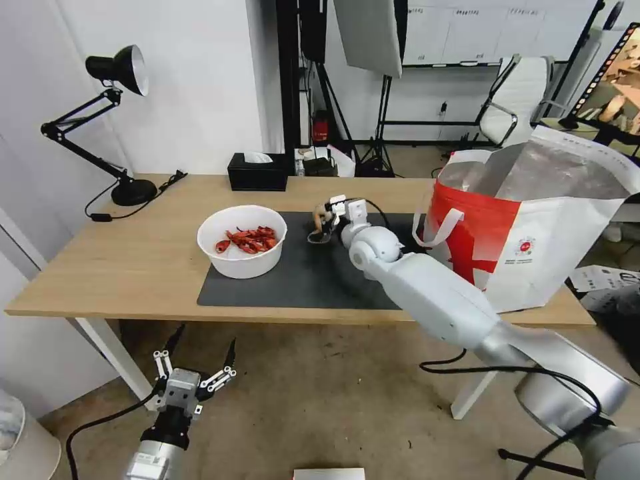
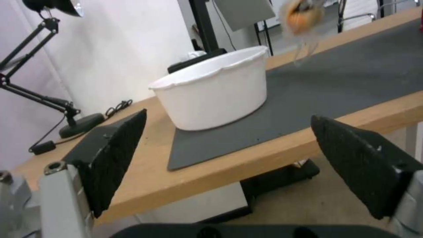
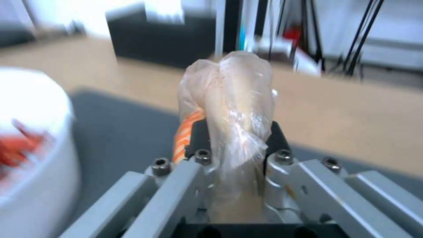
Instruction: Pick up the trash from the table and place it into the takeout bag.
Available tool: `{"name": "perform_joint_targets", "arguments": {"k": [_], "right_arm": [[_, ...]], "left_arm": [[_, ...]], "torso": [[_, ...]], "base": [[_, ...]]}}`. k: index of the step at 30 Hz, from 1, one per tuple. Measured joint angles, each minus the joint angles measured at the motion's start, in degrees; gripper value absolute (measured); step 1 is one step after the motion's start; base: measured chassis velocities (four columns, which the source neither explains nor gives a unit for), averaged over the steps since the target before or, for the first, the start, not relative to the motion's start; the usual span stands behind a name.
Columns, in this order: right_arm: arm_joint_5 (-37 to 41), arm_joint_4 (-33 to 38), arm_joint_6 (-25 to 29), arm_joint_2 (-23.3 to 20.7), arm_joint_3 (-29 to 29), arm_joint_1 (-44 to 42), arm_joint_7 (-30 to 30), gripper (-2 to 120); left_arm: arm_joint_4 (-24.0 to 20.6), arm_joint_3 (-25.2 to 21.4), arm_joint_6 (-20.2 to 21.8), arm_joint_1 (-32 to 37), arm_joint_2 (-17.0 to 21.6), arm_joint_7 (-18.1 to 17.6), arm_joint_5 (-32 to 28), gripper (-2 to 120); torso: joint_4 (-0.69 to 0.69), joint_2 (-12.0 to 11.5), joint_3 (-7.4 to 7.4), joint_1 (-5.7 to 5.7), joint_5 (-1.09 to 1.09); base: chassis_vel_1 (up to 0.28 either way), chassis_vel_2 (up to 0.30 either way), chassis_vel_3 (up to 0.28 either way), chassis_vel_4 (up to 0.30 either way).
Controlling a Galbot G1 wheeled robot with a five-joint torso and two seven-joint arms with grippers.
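Observation:
My right gripper (image 1: 328, 215) is shut on a small knotted clear bag (image 3: 229, 109) with a beige lump, held well above the dark mat (image 1: 293, 273) at its far middle. The bag (image 1: 321, 219) hangs between the white bowl and the takeout bag. The white round bowl (image 1: 242, 240) of red shell scraps sits on the mat's left end, also seen as the bowl (image 2: 216, 92) from below the desk edge. The white-and-red takeout bag (image 1: 533, 233) stands open at the table's right end, its foil lining showing. My left gripper (image 1: 195, 363) hangs open below the table's front edge.
A black tissue box (image 1: 257, 172) stands at the table's back edge. A black desk lamp (image 1: 107, 127) and its cable occupy the back left corner. Bare wood (image 1: 120, 260) lies left of the mat. Stands and a white chair (image 1: 520, 100) fill the room behind.

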Motion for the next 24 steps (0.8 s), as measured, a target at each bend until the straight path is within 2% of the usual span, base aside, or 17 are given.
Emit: {"name": "perform_joint_targets", "arguments": {"k": [1,4,5,6,8,9,11,12,14,15,17,24], "right_arm": [[0.0,0.0,0.0,0.0,0.0,0.0,0.0,7],[0.45,12.92,1.9,-6.66,4.81,-4.31,4.3,5],[0.45,12.92,1.9,-6.66,4.81,-4.31,4.3,5],[1.16,17.23,2.05,-8.69,6.23,-5.57,5.6,5],[1.62,23.28,2.33,-11.98,8.5,-7.45,7.0,5],[1.62,23.28,2.33,-11.98,8.5,-7.45,7.0,5],[1.7,30.51,2.6,-16.45,12.56,-10.92,8.34,5],[1.7,30.51,2.6,-16.45,12.56,-10.92,8.34,5],[1.66,38.06,3.15,-21.22,17.3,-16.24,9.32,5],[1.66,38.06,3.15,-21.22,17.3,-16.24,9.32,5],[1.5,44.1,4.17,-25.17,22.37,-22.03,9.8,5],[1.32,45.7,7.16,-28.56,26.18,-22.83,10.37,5]], "left_arm": [[0.0,0.0,0.0,0.0,0.0,0.0,0.0,100],[-0.67,0.05,-0.02,0.39,-0.02,-0.03,0.04,100],[-0.67,0.05,-0.02,0.39,-0.02,-0.03,0.04,100],[-0.87,0.11,-0.03,0.43,-0.02,-0.03,0.08,100],[-1.24,0.2,-0.03,0.46,0.0,-0.02,0.2,100],[-1.24,0.2,-0.03,0.46,0.0,-0.02,0.2,100],[-2.12,0.2,-0.03,0.76,0.08,-0.02,0.29,100],[-2.12,0.2,-0.03,0.76,0.08,-0.02,0.29,100],[-2.94,0.29,-0.06,1.29,-0.09,-0.02,0.5,100],[-2.94,0.29,-0.06,1.29,-0.09,-0.02,0.5,100],[-3.41,0.48,-0.48,1.65,-0.63,0.01,0.89,100],[-4.09,0.6,-1.5,2.63,-3.12,0.75,2.34,100]], "torso": [[0.0,0.0,0.0,0.0,0.0],[0.0,0.0,0.0,0.0,-0.01],[0.0,0.0,0.0,0.0,-0.01],[-0.04,0.0,0.0,0.0,-0.01],[0.0,0.0,0.0,0.0,0.0],[0.0,0.0,0.0,0.0,0.0],[0.0,0.0,-0.01,-0.01,-0.02],[0.0,0.0,-0.01,-0.01,-0.02],[-0.01,0.01,0.0,-0.01,-0.01],[-0.01,0.01,0.0,-0.01,-0.01],[-0.03,0.01,-0.01,-0.01,0.02],[0.02,0.01,0.0,0.0,-0.02]], "base": [[0.0,0.0,0.0,0.0],[0.0,0.0,0.0,0.0],[0.0,0.0,0.0,0.0],[0.0,0.0,0.0,0.0],[0.0,0.0,0.0,0.0],[0.0,0.0,0.0,0.0],[0.0,0.0,0.0,0.0],[0.0,0.0,0.0,0.0],[0.0,0.0,0.0,0.0],[0.0,0.0,0.0,0.0],[0.0,0.0,0.0,0.0],[0.0,0.0,0.0,0.0]]}}
